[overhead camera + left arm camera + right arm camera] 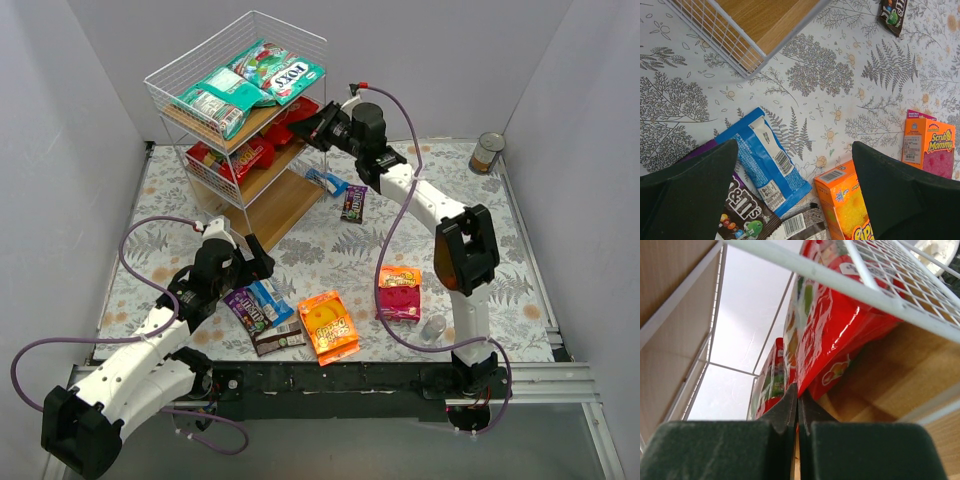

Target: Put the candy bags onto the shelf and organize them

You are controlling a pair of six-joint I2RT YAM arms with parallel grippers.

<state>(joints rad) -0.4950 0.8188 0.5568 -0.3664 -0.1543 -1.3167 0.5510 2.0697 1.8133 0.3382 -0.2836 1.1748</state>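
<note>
Fern-print table (330, 252), shelf (285, 205); wrist cam only: R claw (798, 396) closed by red bags (825, 325)

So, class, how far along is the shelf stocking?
Done: teal bags lie on the top tier of the shelf, red bags on the middle. In hand: right gripper, shut, sits at the red bags; left gripper hangs open over the blue pack. Left: purple pack, brown pack, orange box, on the table.
</note>
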